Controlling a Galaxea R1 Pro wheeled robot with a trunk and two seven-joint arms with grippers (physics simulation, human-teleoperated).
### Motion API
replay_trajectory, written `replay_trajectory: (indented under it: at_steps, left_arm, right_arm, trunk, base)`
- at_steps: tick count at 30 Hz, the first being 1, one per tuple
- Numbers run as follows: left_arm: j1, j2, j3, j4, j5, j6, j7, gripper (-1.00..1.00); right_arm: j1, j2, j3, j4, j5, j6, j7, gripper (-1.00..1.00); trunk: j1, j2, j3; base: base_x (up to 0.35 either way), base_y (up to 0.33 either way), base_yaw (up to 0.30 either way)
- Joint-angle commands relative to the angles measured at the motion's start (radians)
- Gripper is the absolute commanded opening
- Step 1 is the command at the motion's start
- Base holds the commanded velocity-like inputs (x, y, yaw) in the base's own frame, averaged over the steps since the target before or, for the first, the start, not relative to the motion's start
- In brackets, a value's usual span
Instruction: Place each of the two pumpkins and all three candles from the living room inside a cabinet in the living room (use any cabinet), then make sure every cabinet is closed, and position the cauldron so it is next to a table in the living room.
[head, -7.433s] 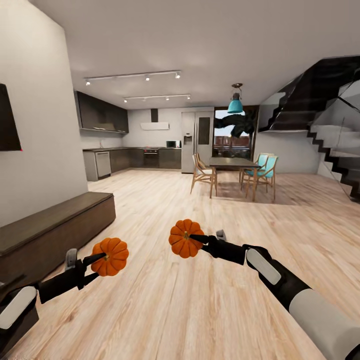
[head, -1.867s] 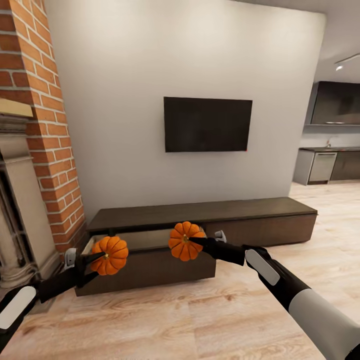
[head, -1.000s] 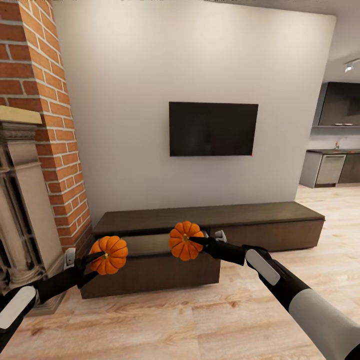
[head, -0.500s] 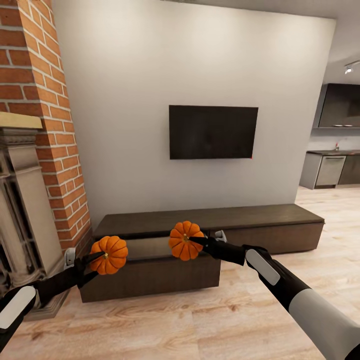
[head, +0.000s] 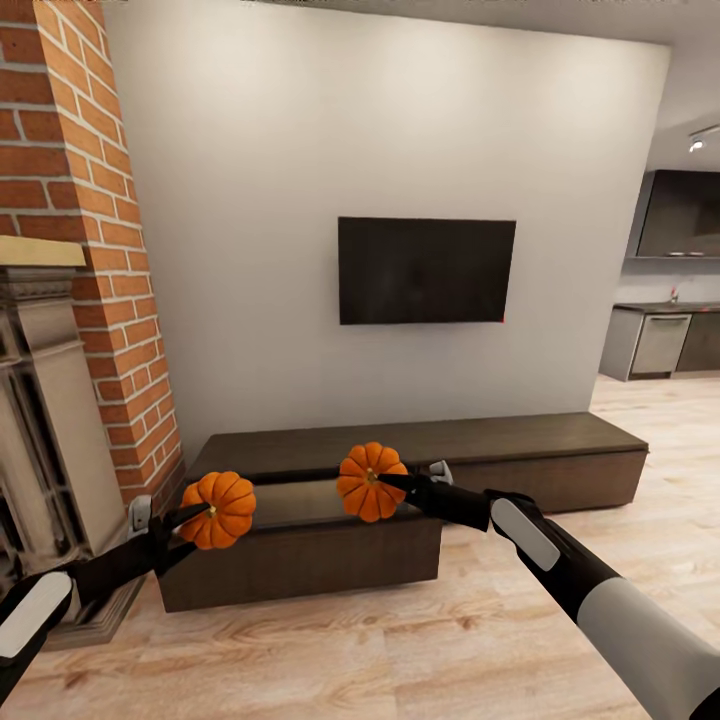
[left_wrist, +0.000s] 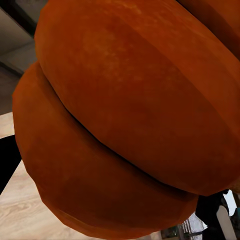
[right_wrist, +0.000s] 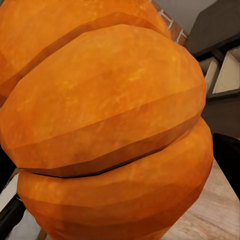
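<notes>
Pumpkins ride one per arm: left end effector (head: 190, 519) grips one pumpkin (head: 220, 511), right end effector (head: 392, 482) another (head: 371, 481). Since a second ago the robot has come no nearer the cabinet (head: 420, 470), whose left drawer (head: 300, 545) is open; depositing should follow.

Home living room (wall-mounted television (head: 427, 270))

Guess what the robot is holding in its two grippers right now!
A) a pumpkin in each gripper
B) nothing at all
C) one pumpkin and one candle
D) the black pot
A: the head view shows the left gripper shut on one orange pumpkin and the right gripper shut on the other pumpkin, both held up in front of the low dark-brown cabinet.
</notes>
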Motion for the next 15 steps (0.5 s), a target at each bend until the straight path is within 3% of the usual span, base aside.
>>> replay_trajectory:
  at_steps: [1,4,10,15]
  left_arm:
    - [-0.001,0.001,-0.003,-0.003,0.005,0.004,0.000,-1.00]
    - [0.000,0.001,-0.005,-0.049,0.005,0.005,0.000,-1.00]
    - [0.000,0.001,-0.006,-0.085,0.005,0.005,0.000,-1.00]
    - [0.000,0.002,-0.006,-0.090,0.005,0.005,0.000,-1.00]
  right_arm:
    - [-0.001,-0.001,0.003,0.001,-0.006,0.002,-0.002,-1.00]
    - [-0.001,0.001,0.005,0.012,-0.008,0.004,-0.010,-1.00]
    - [-0.001,0.003,0.006,0.019,-0.010,0.014,-0.165,-1.00]
    - [-0.001,0.003,0.006,0.021,-0.010,0.015,-0.199,-1.00]
  trunk:
    - [-0.004,0.007,0.002]
    - [-0.016,0.028,0.011]
    - [-0.016,0.028,0.011]
    - [-0.016,0.028,0.011]
  base:
    - [0.000,0.000,0.000]
    - [0.000,0.000,0.000]
    - [0.000,0.000,0.000]
    - [0.000,0.000,0.000]
